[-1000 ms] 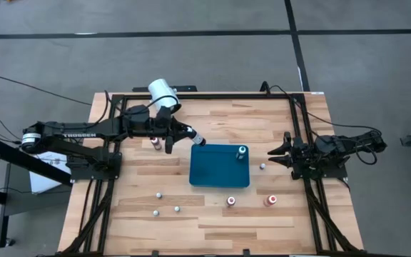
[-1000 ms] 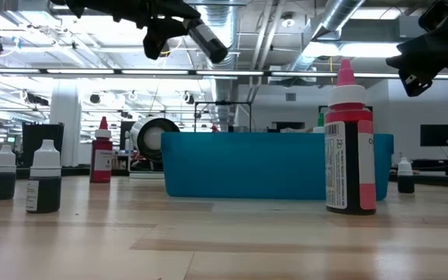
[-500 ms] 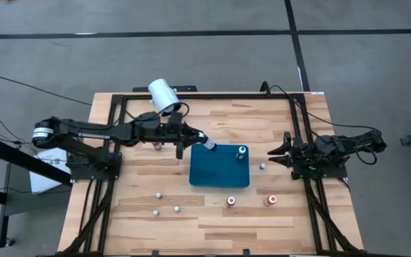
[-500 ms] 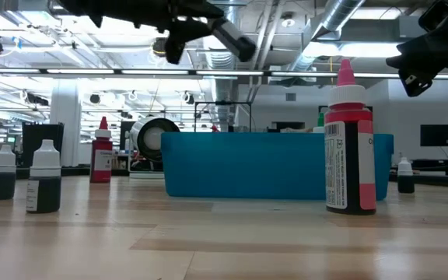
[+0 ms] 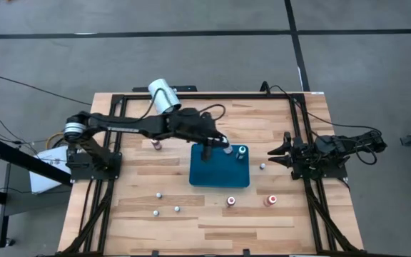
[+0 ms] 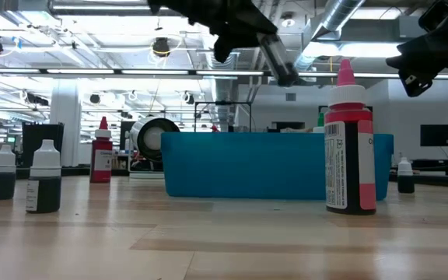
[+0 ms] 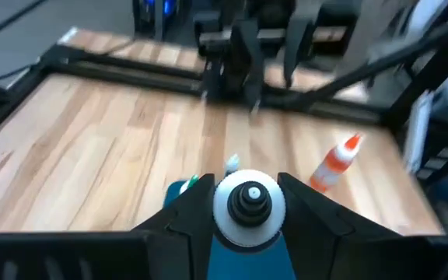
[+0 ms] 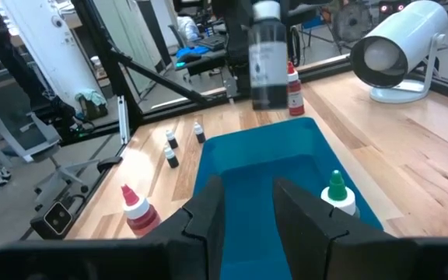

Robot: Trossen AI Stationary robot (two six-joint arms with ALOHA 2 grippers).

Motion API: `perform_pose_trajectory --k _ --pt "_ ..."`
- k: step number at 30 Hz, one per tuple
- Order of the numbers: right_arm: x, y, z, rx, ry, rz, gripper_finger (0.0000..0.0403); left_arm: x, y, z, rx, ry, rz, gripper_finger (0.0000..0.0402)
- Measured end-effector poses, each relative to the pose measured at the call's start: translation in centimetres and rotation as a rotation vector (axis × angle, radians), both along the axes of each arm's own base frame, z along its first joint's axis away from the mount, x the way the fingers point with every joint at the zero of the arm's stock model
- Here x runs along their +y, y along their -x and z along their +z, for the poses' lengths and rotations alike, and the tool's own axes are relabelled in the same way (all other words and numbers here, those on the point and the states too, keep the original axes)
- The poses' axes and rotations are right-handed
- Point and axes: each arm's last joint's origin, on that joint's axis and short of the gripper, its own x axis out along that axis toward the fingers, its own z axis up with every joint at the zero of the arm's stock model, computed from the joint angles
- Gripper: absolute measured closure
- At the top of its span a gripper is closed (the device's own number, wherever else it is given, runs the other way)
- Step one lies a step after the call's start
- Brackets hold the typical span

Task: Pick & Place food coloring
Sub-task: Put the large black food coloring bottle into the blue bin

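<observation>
My left gripper (image 5: pixel 218 147) hangs over the far right part of the blue tray (image 5: pixel 220 175), shut on a small dark dropper bottle with a white cap (image 5: pixel 227 150). The bottle also shows in the right wrist view (image 8: pixel 268 58) and the low view (image 6: pixel 278 61). A green-capped bottle (image 5: pixel 242 151) stands upright on the tray floor just right of it. My right gripper (image 5: pixel 277 152) waits open and empty beyond the tray's right side. Other small bottles stand on the table: red ones (image 5: pixel 155 144) (image 5: pixel 230 201) (image 5: pixel 270 200) and tiny white-capped ones (image 5: pixel 158 194) (image 5: pixel 177 209). My left gripper pinches the bottle by its two sides between its fingers (image 7: pixel 197 208). The white cap end (image 7: pixel 249 204) faces the wrist camera. The fingers come slanting down from the table's left. The bottle hangs tilted, lifted clear above the tray.
A large white cylinder (image 5: pixel 164 94) lies at the far edge, left of centre. A tiny bottle (image 5: pixel 262 166) stands between the tray and my right gripper. Black frame rails (image 5: pixel 302 128) border the table on both sides. Bare wood lies near the front edge.
My left gripper has gone toward the table's right edge, from the tray's far left corner to over its far right part beside the green-capped bottle. It has carried the dark bottle, still held clear above the tray. My right arm has kept still.
</observation>
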Motion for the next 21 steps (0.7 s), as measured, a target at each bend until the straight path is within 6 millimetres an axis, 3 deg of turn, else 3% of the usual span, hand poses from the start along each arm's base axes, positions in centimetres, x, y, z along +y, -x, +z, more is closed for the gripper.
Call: perform_pose_trajectory --k 5,12,21 --pt "0.0 0.0 -0.2 0.017 0.004 0.000 0.0305 0.3 -2.3 -0.2 0.085 -0.047 -0.020 0.0289" --pt "0.0 0.0 -0.3 0.026 0.007 0.000 0.0305 0.5 -3.3 -1.4 0.125 -0.069 0.006 0.0286" --pt "0.0 0.1 -0.4 0.039 0.003 -0.002 0.0305 0.0 -4.7 -5.0 0.229 -0.086 0.018 0.0284"
